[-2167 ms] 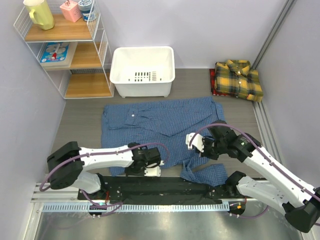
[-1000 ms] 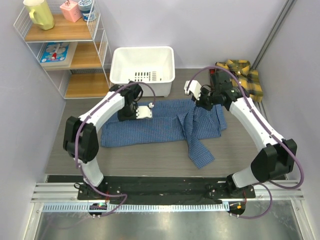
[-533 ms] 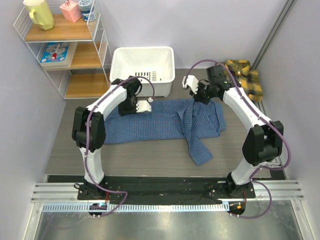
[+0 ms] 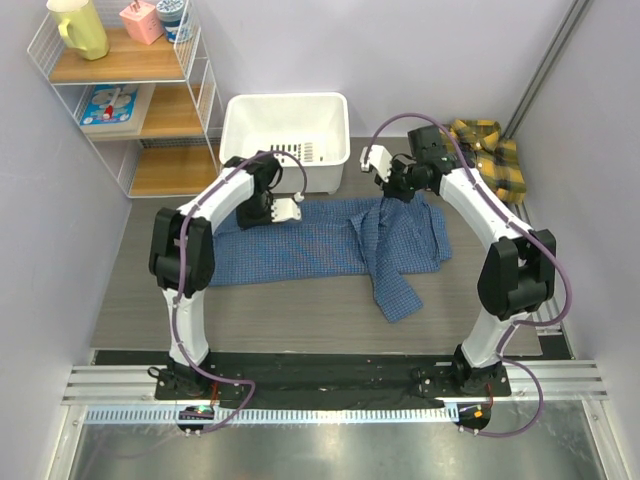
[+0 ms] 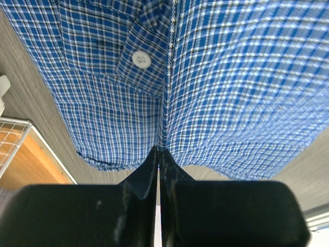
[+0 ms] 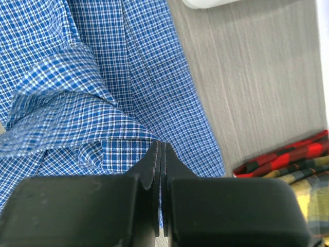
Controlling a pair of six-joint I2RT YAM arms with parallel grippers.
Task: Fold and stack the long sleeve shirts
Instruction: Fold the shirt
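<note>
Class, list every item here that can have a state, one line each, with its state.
blue shirt, folded over, one sleeve trailing
yellow plaid shirt, folded, far right
white tub, upright
left end effector, shut on blue shirt
right end effector, shut on blue shirt

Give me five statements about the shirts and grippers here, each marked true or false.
1. The left gripper and right gripper are both shut on the blue shirt. True.
2. The plaid shirt lies in the white tub. False: it lies folded on the table, right of the tub.
3. One blue sleeve trails toward the table's near edge. True.
4. The blue shirt is stacked on the plaid one. False: they lie apart.
5. The yellow mug stands on the rack's top shelf. True.
</note>
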